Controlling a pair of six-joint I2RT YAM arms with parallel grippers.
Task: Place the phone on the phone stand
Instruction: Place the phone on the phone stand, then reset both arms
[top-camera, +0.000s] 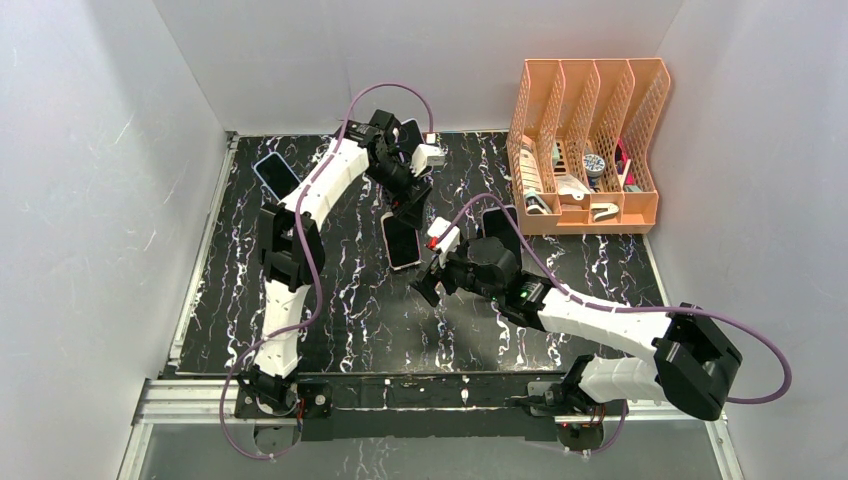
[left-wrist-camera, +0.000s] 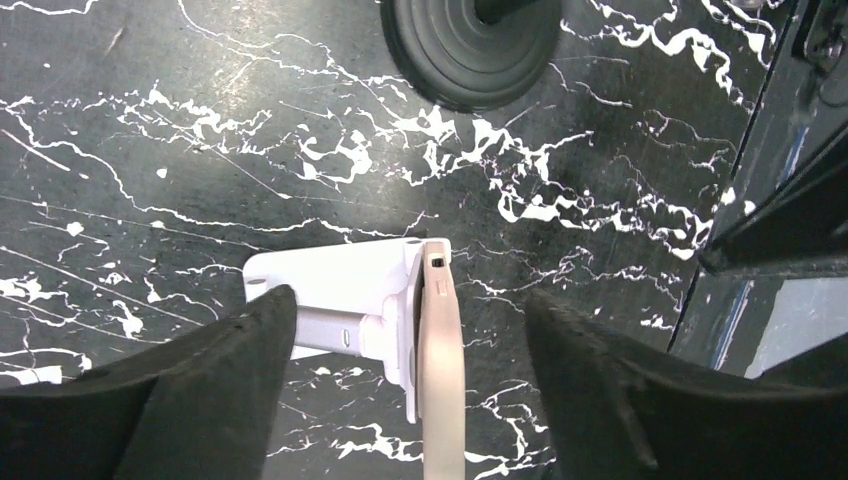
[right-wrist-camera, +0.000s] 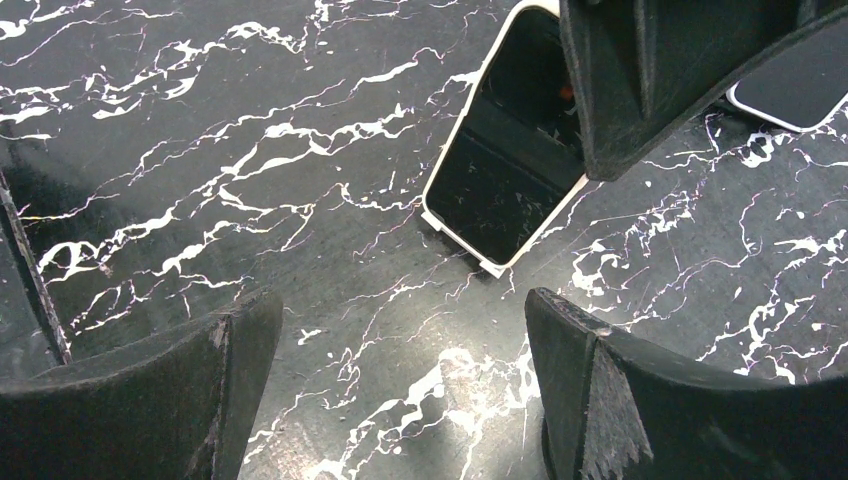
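Left fingers (left-wrist-camera: 225, 375) astride phone (left-wrist-camera: 441, 380), lengthwise between them

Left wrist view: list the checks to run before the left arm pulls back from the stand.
1. Open left gripper: ok, there is a gap on each side of the phone.
2. The phone leans on the white stand: ok, seen edge-on against it.
3. The phone's lower edge seated on the white stand: cannot tell, out of view.
4. The black round base clear of the left gripper: ok, well beyond it.
5. Open right gripper, holding nothing: ok.
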